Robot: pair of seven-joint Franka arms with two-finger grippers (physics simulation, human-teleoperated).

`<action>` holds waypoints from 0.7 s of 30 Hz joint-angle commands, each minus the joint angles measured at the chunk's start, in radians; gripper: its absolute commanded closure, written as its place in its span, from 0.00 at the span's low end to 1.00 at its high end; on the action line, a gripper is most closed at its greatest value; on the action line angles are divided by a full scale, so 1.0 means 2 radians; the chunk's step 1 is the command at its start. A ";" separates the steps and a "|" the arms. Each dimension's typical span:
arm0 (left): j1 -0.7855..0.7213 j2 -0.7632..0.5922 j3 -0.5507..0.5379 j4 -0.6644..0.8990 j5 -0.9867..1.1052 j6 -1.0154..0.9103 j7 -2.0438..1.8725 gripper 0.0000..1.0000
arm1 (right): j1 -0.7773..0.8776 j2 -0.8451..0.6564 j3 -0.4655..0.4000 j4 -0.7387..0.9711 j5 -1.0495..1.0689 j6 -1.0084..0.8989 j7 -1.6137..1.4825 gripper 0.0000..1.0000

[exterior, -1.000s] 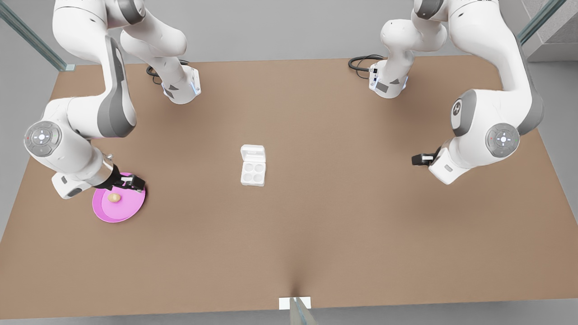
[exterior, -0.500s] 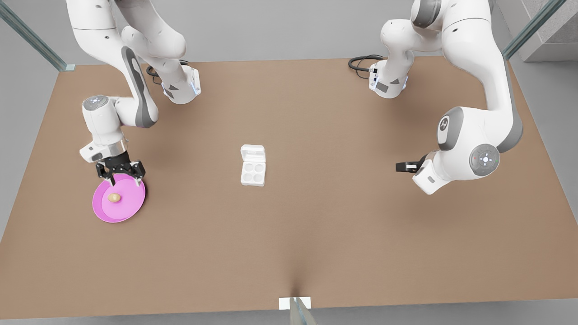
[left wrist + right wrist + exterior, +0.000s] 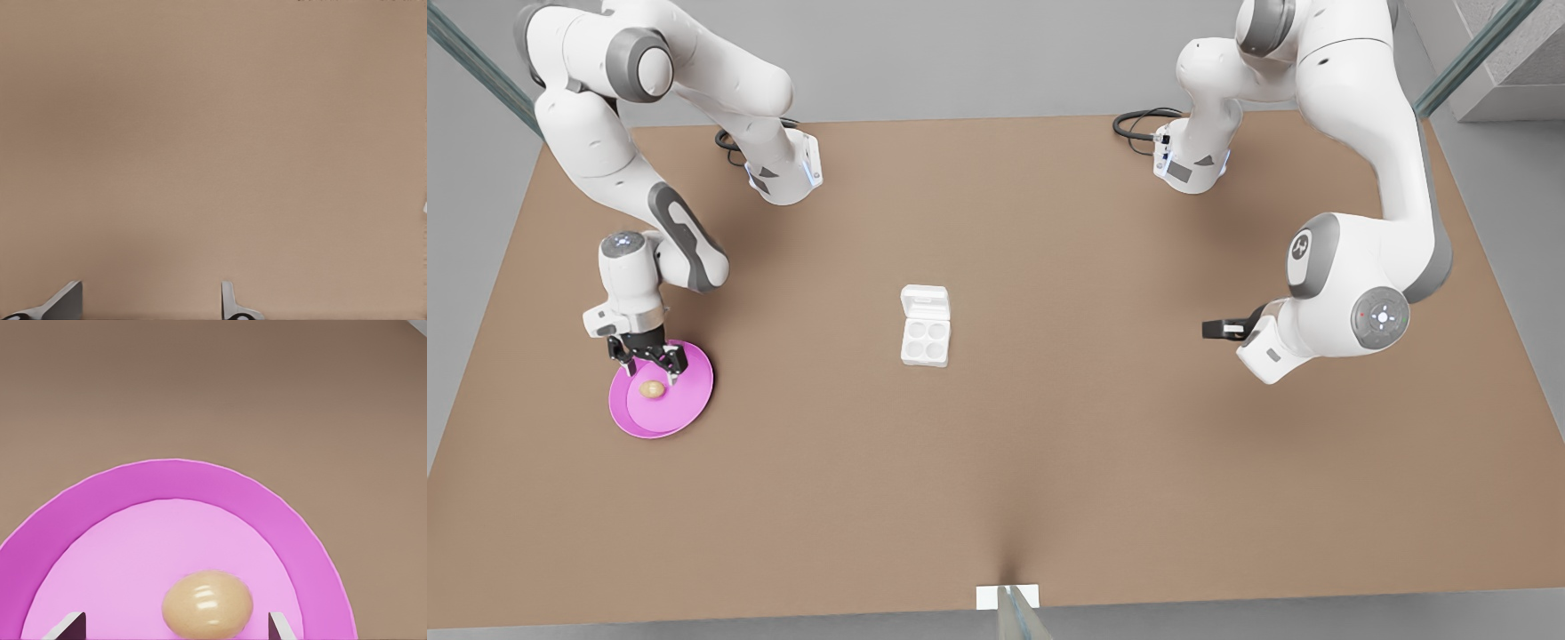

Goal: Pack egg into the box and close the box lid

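At the front view's left, the right gripper [image 3: 649, 366] hangs over the pink plate [image 3: 689, 404], pointing down, its jaws apart and set just above the egg [image 3: 652, 388]. In the right wrist view the egg [image 3: 207, 603] lies on the plate's [image 3: 107, 520] inner well, between the two fingertips [image 3: 67, 628] and, as far as can be judged, untouched by either. The plate rests on the brown worktop [image 3: 1049, 462], well apart from everything else. Near the middle of the worktop sits the box [image 3: 925, 342], a white egg carton with its four round cups bare. The box lid [image 3: 924, 301] is open, lying back on the side of the carton nearer the arm bases. At the front view's right, the left gripper [image 3: 1213, 329] waits above bare worktop, well apart from the carton and pointing toward it. Its jaws seem spread in the left wrist view, where two fingertips [image 3: 63, 301] stand apart over plain brown surface, though little of them is in frame.
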 commanded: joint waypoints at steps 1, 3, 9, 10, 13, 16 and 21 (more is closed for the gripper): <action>0.000 0.000 0.000 0.000 -0.001 0.000 0.000 0.00 | 0.000 0.003 0.000 0.002 0.001 0.000 0.000 0.00; 0.000 0.001 0.000 0.000 -0.005 0.000 0.001 0.00 | -0.006 0.014 0.000 0.004 0.000 0.001 0.000 0.00; 0.000 0.005 0.000 0.000 -0.005 0.000 0.001 0.00 | -0.019 0.036 0.009 0.026 -0.002 0.001 0.005 0.00; 0.000 0.005 0.000 0.000 -0.005 0.000 0.000 0.00 | -0.019 0.036 0.010 0.026 -0.002 0.001 0.005 0.00; 0.000 0.004 0.000 0.000 -0.005 0.000 0.000 0.00 | -0.020 0.042 0.010 0.027 -0.002 0.001 0.006 0.00; 0.000 0.005 0.000 0.000 -0.005 0.000 0.000 0.00 | -0.028 0.046 0.010 0.028 -0.002 0.001 0.006 0.00; 0.000 0.005 0.000 0.003 -0.004 0.000 0.000 0.00 | -0.035 0.053 0.021 0.040 -0.002 0.001 0.006 0.02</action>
